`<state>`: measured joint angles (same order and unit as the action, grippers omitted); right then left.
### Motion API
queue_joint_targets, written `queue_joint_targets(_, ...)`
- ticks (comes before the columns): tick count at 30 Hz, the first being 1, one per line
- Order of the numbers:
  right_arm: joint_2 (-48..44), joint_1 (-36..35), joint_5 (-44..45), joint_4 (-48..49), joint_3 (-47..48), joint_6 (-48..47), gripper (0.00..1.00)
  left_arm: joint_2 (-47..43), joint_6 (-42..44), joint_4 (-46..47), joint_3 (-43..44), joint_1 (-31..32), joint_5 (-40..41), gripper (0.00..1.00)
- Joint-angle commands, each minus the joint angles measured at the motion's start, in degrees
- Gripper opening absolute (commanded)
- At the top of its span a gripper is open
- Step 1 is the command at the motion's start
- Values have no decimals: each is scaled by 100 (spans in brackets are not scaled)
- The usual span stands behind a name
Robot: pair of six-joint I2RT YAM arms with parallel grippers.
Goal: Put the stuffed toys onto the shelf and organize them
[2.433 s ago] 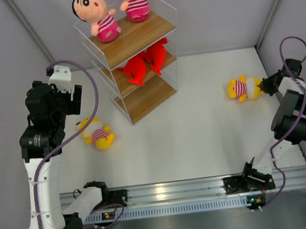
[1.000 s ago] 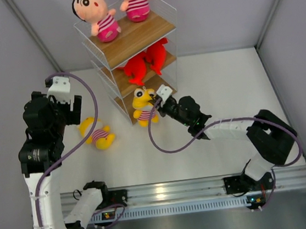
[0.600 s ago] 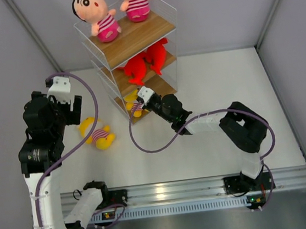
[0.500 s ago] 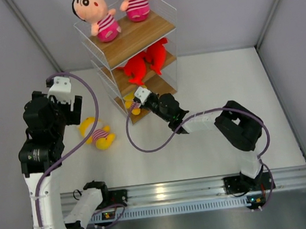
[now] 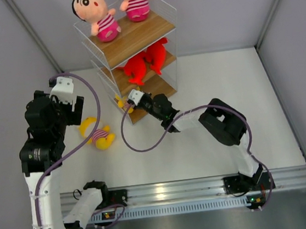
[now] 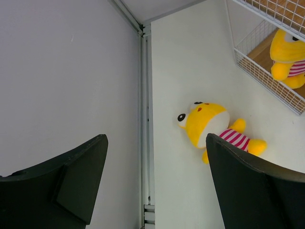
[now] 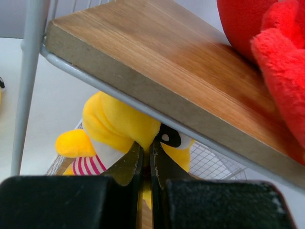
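- Top view: the right gripper (image 5: 132, 98) sat at the bottom tier of the wooden three-tier shelf in white wire (image 5: 138, 36), with a yellow plush figure in a pink-striped shirt (image 5: 122, 102) at its fingertips.
- Left wrist: the left gripper (image 6: 156, 143) hung with fingers wide apart, and a second yellow striped plush figure (image 6: 209, 126) lay ahead of it on the white table (image 6: 181, 57).
- Right wrist: the fingers were pinched tight on the first figure.

Shelf (image 5: 133, 36) at 11 o'clock: dolls (image 5: 97, 13) top, sharks (image 5: 142, 65) middle, figure (image 5: 123, 102) bottom; second figure (image 5: 97, 133) beside it at 8 o'clock.
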<state>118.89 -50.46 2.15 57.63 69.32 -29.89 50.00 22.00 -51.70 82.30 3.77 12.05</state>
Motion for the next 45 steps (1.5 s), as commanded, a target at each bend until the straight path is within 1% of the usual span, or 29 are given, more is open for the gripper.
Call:
queue_joint_targets(1, 186, 27, -189, 627, 477, -34, 0, -43, 103, 37, -4, 27, 113, 90)
queue_joint_targets(10, 564, 133, -444, 250, 1057, -263, 0, -25, 112, 46, 5, 54, 122, 90)
queue_joint_targets(17, 723, 133, -488, -155, 1207, -702, 0, 10, 129, 37, 14, 62, 122, 90)
queue_joint_targets(23, 767, 150, -479, -120, 1092, -826, 0, 36, 112, 37, 5, 62, 96, 90)
queue_joint_targets(30, 934, 168, -444, -50, 1215, -755, 2, 36, 112, 37, 23, 62, 113, 90)
queue_joint_targets(36, 908, 194, -277, 152, 1259, -764, 0, 45, 120, 37, 14, 71, 69, 90)
queue_joint_targets(40, 943, 194, -250, 65, 1435, -896, 0, 45, 112, 46, 14, 71, 69, 90)
queue_joint_targets(41, 934, 194, -103, 65, 1470, -896, 0, 45, 112, 38, 14, 71, 52, 90)
queue_joint_targets(45, 943, 194, -127, 64, 1453, -870, 0, 45, 112, 37, 14, 71, 51, 90)
